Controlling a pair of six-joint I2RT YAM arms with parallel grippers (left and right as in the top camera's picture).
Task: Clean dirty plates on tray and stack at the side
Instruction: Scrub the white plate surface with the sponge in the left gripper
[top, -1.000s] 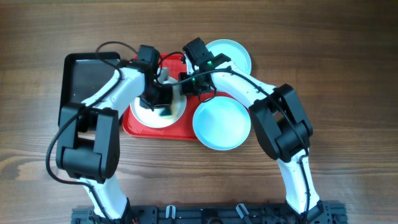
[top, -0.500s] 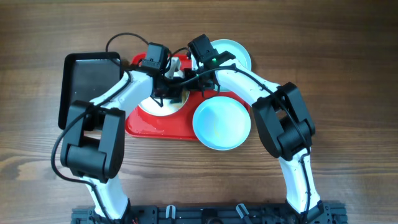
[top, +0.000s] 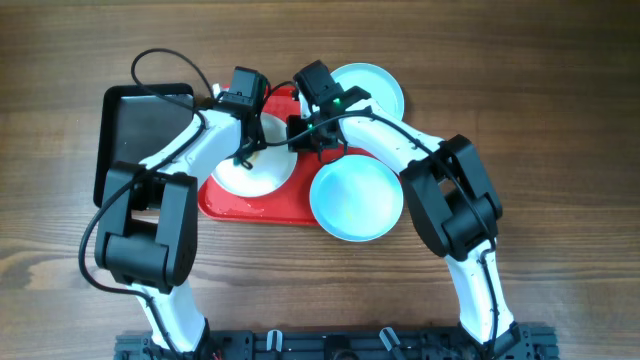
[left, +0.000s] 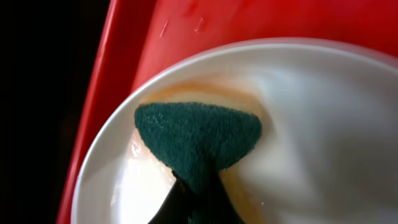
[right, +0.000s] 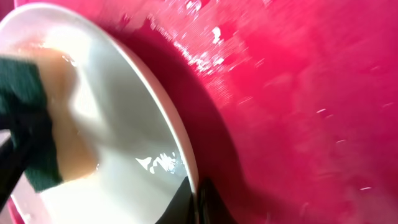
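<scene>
The cream-white plate (top: 262, 176) lies on the red tray (top: 226, 206). My left gripper (top: 250, 140) is shut on a green-and-yellow sponge (left: 199, 134) and presses it on the plate (left: 311, 124) near its far-left rim. My right gripper (top: 300, 135) is shut on the plate's right rim (right: 186, 155); the sponge (right: 31, 137) shows at the left of that view. One pale-blue plate (top: 355, 198) overlaps the tray's right edge. The other pale-blue plate (top: 372, 88) lies behind it, partly on the tray's far-right corner.
A black rectangular tray (top: 135, 125) lies left of the red tray. The red tray's wet floor (right: 298, 93) shows in the right wrist view, and its left rim (left: 106, 81) in the left wrist view. Wooden table (top: 560, 120) lies all around.
My left gripper has moved the sponge from the plate's middle to its far side. The right gripper has kept its hold on the plate's rim.
</scene>
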